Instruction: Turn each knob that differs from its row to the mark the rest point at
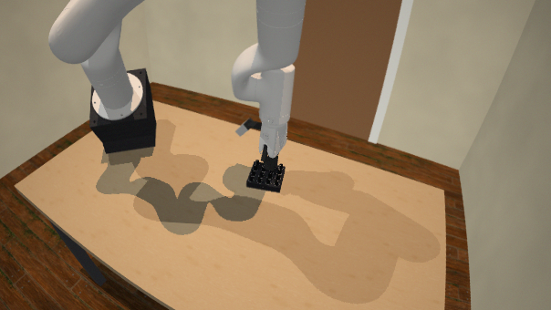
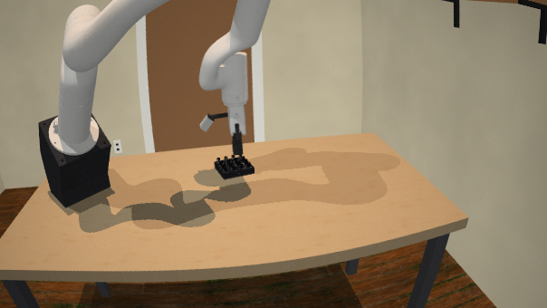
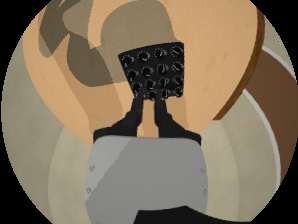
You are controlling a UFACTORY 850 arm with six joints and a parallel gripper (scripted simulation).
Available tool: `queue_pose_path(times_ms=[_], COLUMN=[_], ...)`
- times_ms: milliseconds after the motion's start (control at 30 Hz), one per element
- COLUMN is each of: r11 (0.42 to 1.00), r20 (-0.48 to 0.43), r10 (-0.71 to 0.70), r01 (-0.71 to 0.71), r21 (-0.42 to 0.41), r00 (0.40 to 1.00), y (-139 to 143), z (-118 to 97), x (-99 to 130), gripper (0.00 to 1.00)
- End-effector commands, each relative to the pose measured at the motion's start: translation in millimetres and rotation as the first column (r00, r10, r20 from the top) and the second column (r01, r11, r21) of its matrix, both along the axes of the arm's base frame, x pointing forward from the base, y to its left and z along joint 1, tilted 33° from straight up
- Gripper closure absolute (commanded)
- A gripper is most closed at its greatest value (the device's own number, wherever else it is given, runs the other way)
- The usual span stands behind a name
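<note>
The black knob box (image 1: 266, 176) stands flat on the table, near the middle toward the far side. It also shows in the exterior view (image 2: 234, 166) and in the wrist view (image 3: 153, 71). Its knobs are small dark studs, and their white lines and marks are too small to read. My gripper (image 1: 269, 162) points straight down just above the box's far edge, in the wrist view (image 3: 149, 100) at the box's near edge. Its fingers stand narrow, almost together, with nothing between them, a little above the knobs.
The arm's black base block (image 1: 122, 111) stands at the table's far left corner. A brown door and beige walls lie behind the table. The table edge runs close behind the knob box.
</note>
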State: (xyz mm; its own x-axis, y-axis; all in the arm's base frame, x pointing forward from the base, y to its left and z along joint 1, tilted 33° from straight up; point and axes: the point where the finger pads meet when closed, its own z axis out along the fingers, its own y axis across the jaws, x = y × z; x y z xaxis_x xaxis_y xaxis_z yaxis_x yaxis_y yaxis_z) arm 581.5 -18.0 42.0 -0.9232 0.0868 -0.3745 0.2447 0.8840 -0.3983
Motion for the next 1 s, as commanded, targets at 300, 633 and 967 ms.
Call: queue_pose_path(times_ms=[300,633,967], r11=[1.000,1.000,1.000], r20=[0.001,0.001,0.001], r10=[0.000,0.000,0.000], r01=[0.000,0.000,0.000], r21=[0.000,0.000,0.000], r00=[1.000,1.000,1.000], y=[4,24,50], z=[7,44,90], x=[-2,-15,-31], gripper=[0.00,0.00,0.00])
